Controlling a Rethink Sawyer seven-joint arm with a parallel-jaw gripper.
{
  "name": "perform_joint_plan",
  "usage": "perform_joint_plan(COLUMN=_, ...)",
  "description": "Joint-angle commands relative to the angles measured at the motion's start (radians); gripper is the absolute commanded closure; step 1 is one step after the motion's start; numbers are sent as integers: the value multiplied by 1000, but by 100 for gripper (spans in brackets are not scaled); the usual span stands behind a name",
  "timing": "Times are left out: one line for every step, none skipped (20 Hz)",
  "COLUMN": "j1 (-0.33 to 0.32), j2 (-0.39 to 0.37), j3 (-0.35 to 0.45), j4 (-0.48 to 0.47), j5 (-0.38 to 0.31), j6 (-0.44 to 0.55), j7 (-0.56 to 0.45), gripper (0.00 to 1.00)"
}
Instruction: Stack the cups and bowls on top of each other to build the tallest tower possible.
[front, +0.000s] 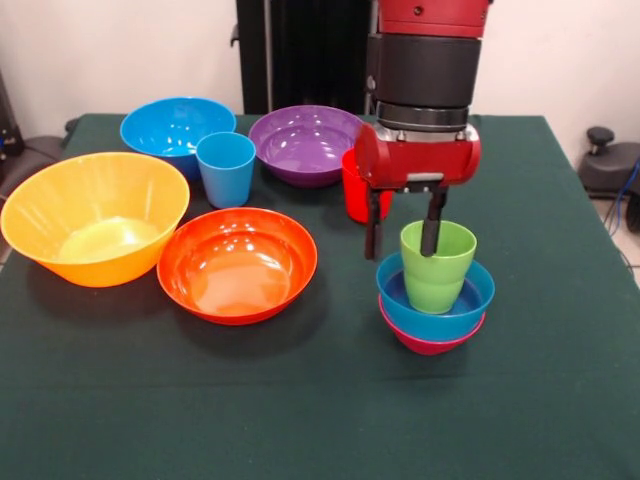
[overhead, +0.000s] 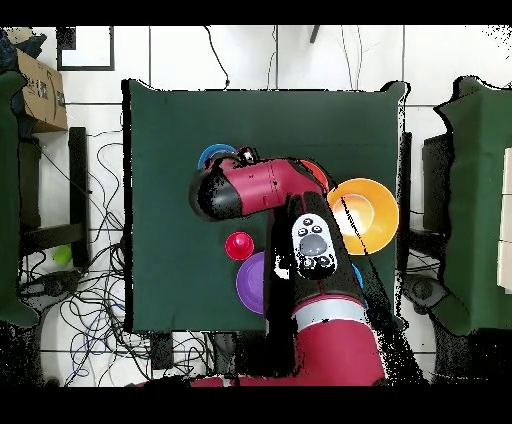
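A lime green cup (front: 438, 266) stands upright inside a small blue bowl (front: 436, 306), which nests in a small magenta bowl (front: 430, 341); together they form a low tower right of centre. My gripper (front: 402, 232) hangs over the cup's left rim, open, with one finger (front: 432, 224) dipping into the cup and the other finger (front: 372, 236) outside it. A red cup (front: 353, 188) stands partly hidden behind the gripper. In the overhead view the arm covers the tower, and only an edge of the small blue bowl (overhead: 213, 155) shows.
To the left sit the red-orange bowl (front: 237, 264), the very large yellow-orange bowl (front: 95, 216), a light blue cup (front: 226, 168), the large blue bowl (front: 172, 128) and the purple bowl (front: 305, 143). Green cloth covers the table (front: 320, 420).
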Motion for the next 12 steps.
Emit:
perform_joint_plan(j1=50, j2=94, j3=-2, j4=-103, j5=-50, j6=61, j7=25, gripper=0)
perform_joint_plan(j1=55, j2=102, j3=-6, j4=-111, j5=-51, j6=56, j7=29, gripper=0)
perform_joint_plan(j1=57, j2=106, j3=-8, j4=-114, j5=-52, j6=53, j7=31, gripper=0)
perform_joint_plan(j1=59, j2=111, j3=-10, j4=-119, j5=-52, j6=50, j7=32, gripper=0)
perform_joint_plan(j1=61, j2=115, j3=-12, j4=-123, j5=-52, j6=47, j7=33, gripper=0)
perform_joint_plan(j1=61, j2=123, j3=-15, j4=-129, j5=-55, j6=42, j7=32, gripper=0)
perform_joint_plan(j1=61, j2=128, j3=-15, j4=-133, j5=-56, j6=40, j7=30, gripper=0)
perform_joint_plan(j1=55, j2=136, j3=-11, j4=-135, j5=-58, j6=38, j7=21, gripper=0)
perform_joint_plan(j1=53, j2=140, j3=-10, j4=-136, j5=-58, j6=36, j7=19, gripper=0)
perform_joint_plan(j1=45, j2=139, j3=1, j4=-129, j5=-54, j6=46, j7=7, gripper=0)
perform_joint_plan(j1=39, j2=136, j3=8, j4=-122, j5=-51, j6=56, j7=-3, gripper=0)
perform_joint_plan(j1=38, j2=132, j3=8, j4=-119, j5=-52, j6=61, j7=-7, gripper=0)
